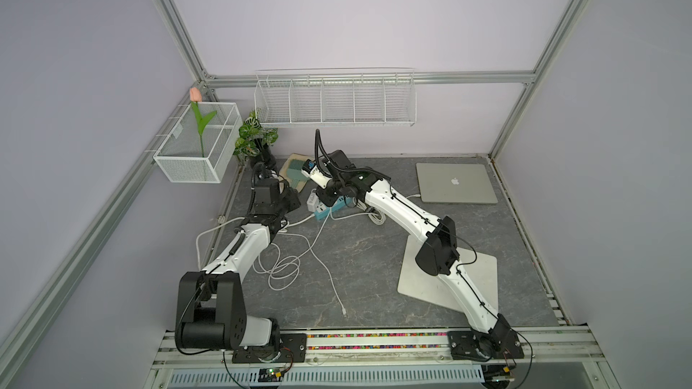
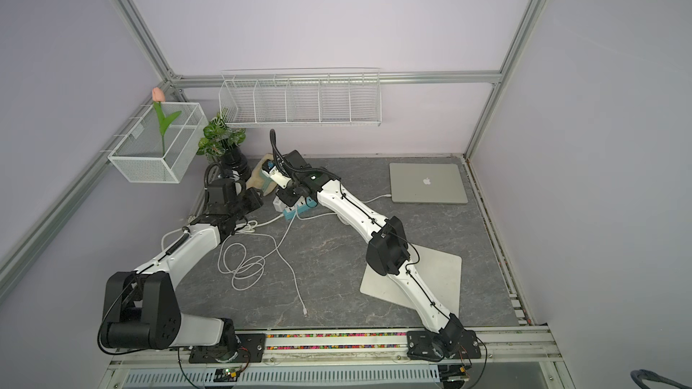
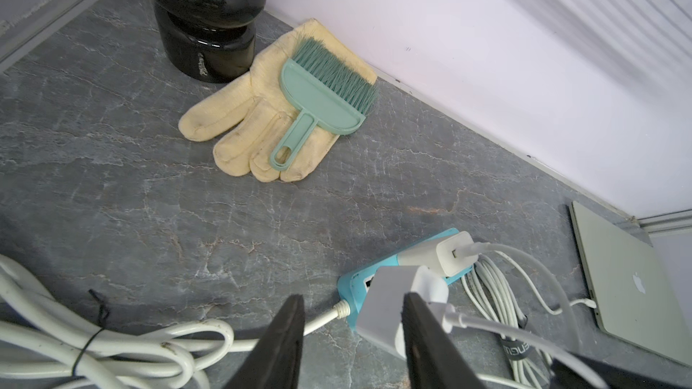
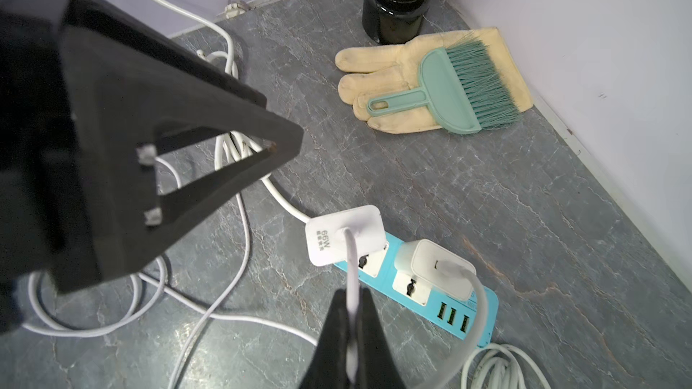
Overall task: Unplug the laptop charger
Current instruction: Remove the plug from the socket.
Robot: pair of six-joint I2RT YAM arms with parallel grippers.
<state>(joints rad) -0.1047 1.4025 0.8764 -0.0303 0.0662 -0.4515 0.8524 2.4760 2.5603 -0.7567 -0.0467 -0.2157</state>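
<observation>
Gripping the charger cable (image 4: 350,256) a little way from its brick, the right claw (image 4: 352,293) is clamped shut on the white lead above the blue power strip (image 4: 485,316). The laptop charger (image 4: 344,235), a white brick marked 66W, sits over the end of the strip where the strip's own cord enters. Whether its pins are seated in the socket cannot be told. The left claw (image 3: 352,297) hovers at that same cord end with its fingers spread apart. Desk, cord, the end of the strip and part of the brick show in the gap, and the brick is close beside one finger (image 3: 423,331). Farther along the strip a second charger (image 4: 438,267) is plugged in, and the USB ports lie at the far end. Past that end and well apart from the strip, a closed silver laptop (image 1: 455,183) lies on the grey desk (image 1: 374,256) with a thin white lead in its edge. Between the strip and the back wall lies a yellow glove (image 4: 393,80) with a green brush (image 4: 460,91) on top, and a black vase (image 4: 397,5) stands just beside the glove. A loose coil of white cable (image 1: 284,267) lies on the strip's other side, towards the arm bases.
</observation>
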